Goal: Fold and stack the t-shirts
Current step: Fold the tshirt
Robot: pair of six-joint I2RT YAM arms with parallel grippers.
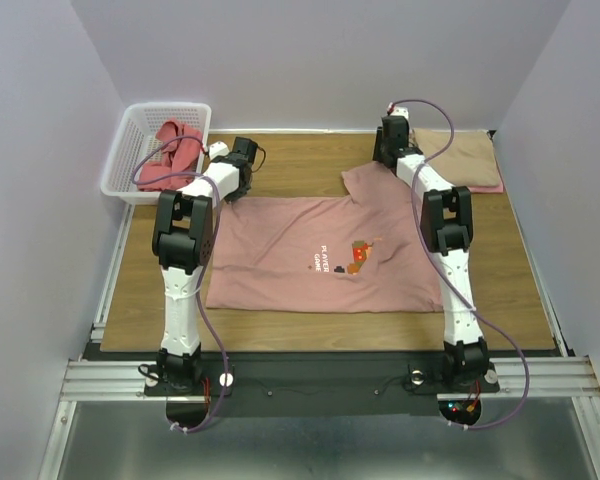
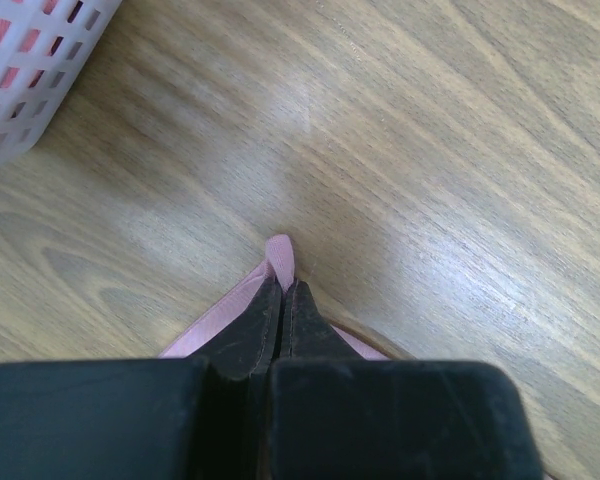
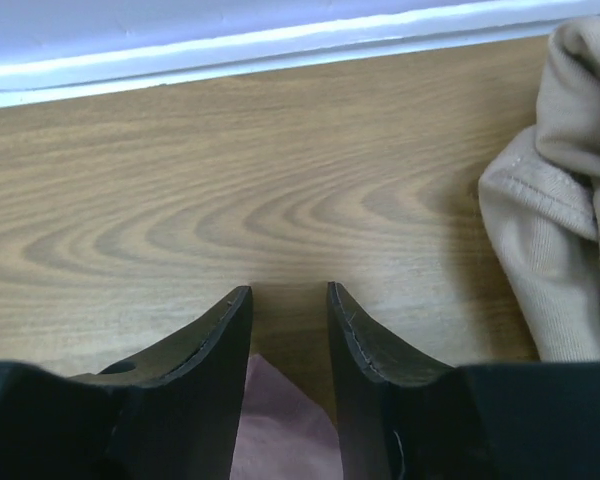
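A dusty pink t-shirt (image 1: 300, 250) with pixel-game print lies spread flat on the table's middle. My left gripper (image 1: 242, 155) is shut on its far left corner; the pink hem (image 2: 280, 255) sticks out past the closed fingertips. My right gripper (image 1: 392, 135) is open at the shirt's far right corner; pink cloth (image 3: 280, 425) lies between its fingers (image 3: 220, 340). A folded tan t-shirt (image 1: 465, 158) lies at the back right, also in the right wrist view (image 3: 560, 230). A coral-red t-shirt (image 1: 172, 155) lies in the basket.
A white lattice basket (image 1: 130, 150) stands at the back left, its corner showing in the left wrist view (image 2: 30, 70). The back wall edge (image 3: 280, 45) runs close beyond the right gripper.
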